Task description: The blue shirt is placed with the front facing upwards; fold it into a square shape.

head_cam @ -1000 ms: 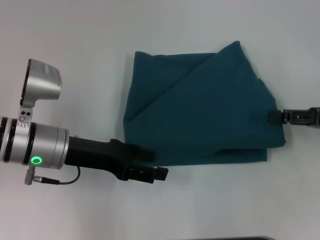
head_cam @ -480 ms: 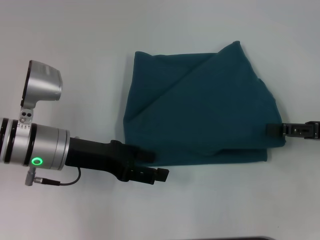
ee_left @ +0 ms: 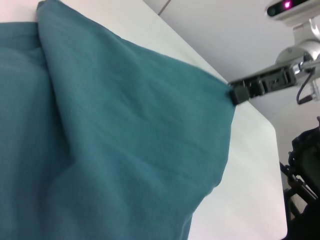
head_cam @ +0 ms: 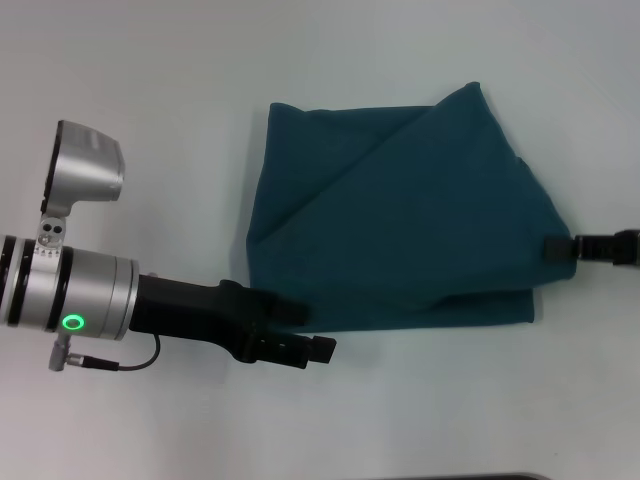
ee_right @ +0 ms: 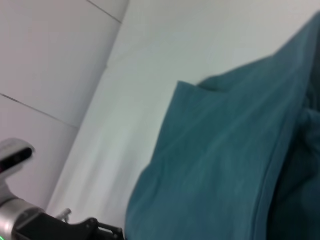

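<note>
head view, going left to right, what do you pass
left arm's silver wrist section → left gripper at the near left edge of the cloth → blue shirt, folded on the white table → right gripper at the shirt's right edge

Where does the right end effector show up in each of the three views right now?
Head view: right end effector at the picture's right edge, at the blue shirt's right side.
Left wrist view: upper right, at the shirt's pointed corner.
Right wrist view: not in it.
Shared landmark: the shirt, also in the lower right of the right wrist view.
</note>
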Tool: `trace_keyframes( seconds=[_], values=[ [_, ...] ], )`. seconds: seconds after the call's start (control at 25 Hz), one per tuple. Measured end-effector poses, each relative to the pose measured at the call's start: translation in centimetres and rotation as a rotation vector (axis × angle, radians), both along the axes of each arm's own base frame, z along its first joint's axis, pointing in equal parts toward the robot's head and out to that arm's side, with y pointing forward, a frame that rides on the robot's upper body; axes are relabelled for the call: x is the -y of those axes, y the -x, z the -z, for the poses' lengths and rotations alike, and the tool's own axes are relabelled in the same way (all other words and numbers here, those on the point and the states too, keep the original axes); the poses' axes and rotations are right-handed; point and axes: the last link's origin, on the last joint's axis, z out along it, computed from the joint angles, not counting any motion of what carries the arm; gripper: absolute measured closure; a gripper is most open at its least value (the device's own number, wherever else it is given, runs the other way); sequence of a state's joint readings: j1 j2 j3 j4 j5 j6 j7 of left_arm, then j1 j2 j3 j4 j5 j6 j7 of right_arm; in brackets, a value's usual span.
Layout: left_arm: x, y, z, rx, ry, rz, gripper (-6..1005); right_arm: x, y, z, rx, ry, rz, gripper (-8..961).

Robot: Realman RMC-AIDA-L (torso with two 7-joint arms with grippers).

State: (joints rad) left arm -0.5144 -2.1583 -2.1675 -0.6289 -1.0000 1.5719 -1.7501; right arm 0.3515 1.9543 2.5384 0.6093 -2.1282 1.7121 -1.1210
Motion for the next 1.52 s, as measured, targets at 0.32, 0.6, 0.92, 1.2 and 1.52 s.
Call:
trace_keyframes(
  seconds=[0.32,0.6,0.92,1.2,1.52],
  values=[
    [0.0,0.0,0.0,-0.007,0.003,0.004,236,-2.0,1.5,-1.0,-0.012,-0.015,-0.05,765],
    [0.0,0.2,0.0,-0.011,-0.002,-0.001,237,-3.4,2.4,-2.2,0.012,-0.017,-0.048,940],
    [-0.1,0.1,0.0,-0.011,-0.002,0.001,236,-3.7,2.2,-2.3,0.031,-0.022,-0.038,935],
    [-0.1,0.1,0.0,-0.011,-0.003,0.003,236,-3.0,1.3,-2.2,0.038,-0.03,-0.013,709],
    [-0.2,0.0,-0.2,-0.009,-0.002,0.005,237,-1.2,-0.2,-4.4,0.019,-0.099,0.039,457]
  ],
)
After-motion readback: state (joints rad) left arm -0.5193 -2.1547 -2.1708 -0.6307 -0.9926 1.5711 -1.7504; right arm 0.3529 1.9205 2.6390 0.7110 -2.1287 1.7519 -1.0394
